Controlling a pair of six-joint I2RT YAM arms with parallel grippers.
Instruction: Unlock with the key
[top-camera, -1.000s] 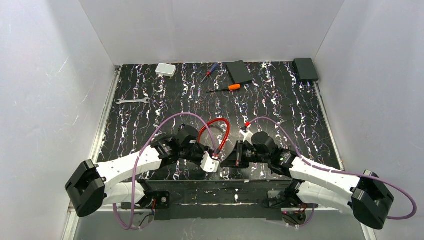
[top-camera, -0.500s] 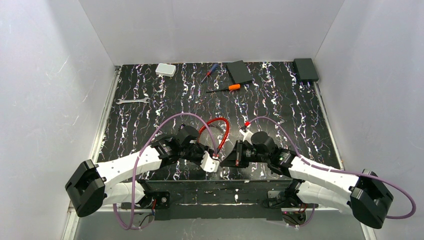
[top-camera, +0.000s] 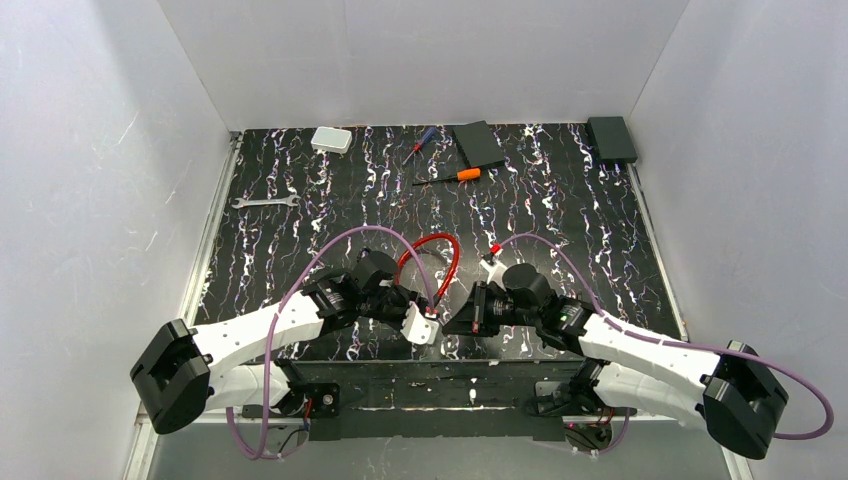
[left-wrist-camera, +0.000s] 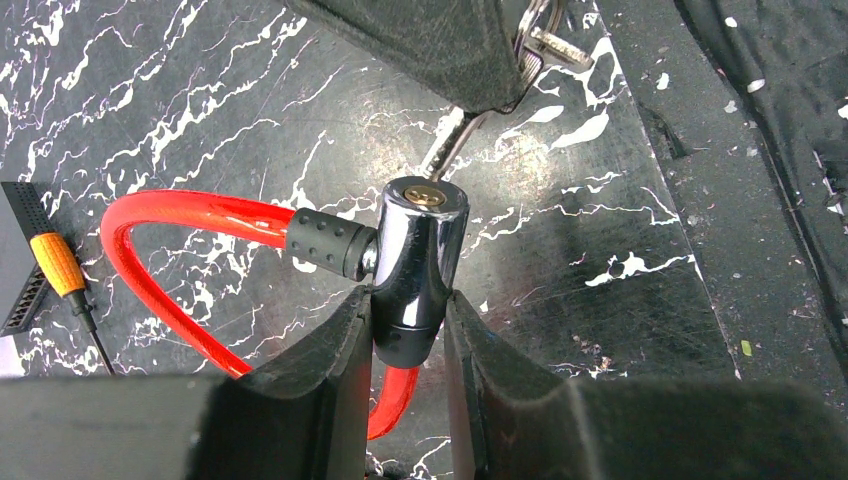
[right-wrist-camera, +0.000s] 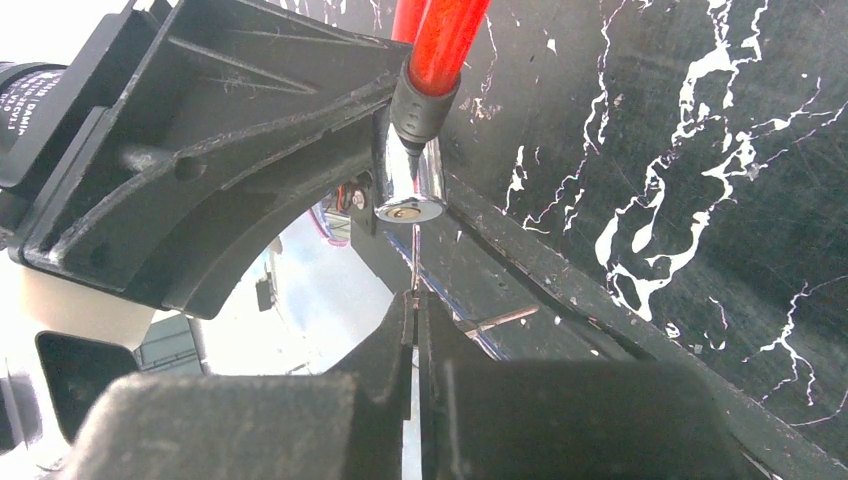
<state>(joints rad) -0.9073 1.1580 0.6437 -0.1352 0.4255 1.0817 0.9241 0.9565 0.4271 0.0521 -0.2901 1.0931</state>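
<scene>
A red cable lock (top-camera: 430, 245) is held up off the table near the table's front edge, its loop (left-wrist-camera: 190, 215) running into a chrome cylinder (left-wrist-camera: 418, 260). My left gripper (left-wrist-camera: 408, 300) is shut on that cylinder, whose brass keyhole (left-wrist-camera: 426, 196) faces my right gripper (top-camera: 455, 322). The right gripper (right-wrist-camera: 414, 300) is shut on the key, whose head is hidden between the pads. The key's silvery bit (left-wrist-camera: 452, 140) points at the keyhole (right-wrist-camera: 405, 212), and the thin blade (right-wrist-camera: 413, 262) reaches its face. Whether the tip is inside, I cannot tell. A key ring (left-wrist-camera: 545, 30) hangs beside the right gripper.
At the back lie a flat silver wrench (top-camera: 264, 202), an orange-handled screwdriver (top-camera: 455, 176), a small blue-and-red screwdriver (top-camera: 420, 143), a white box (top-camera: 331, 139), a dark plate (top-camera: 479, 142) and a black box (top-camera: 611, 138). White walls enclose three sides.
</scene>
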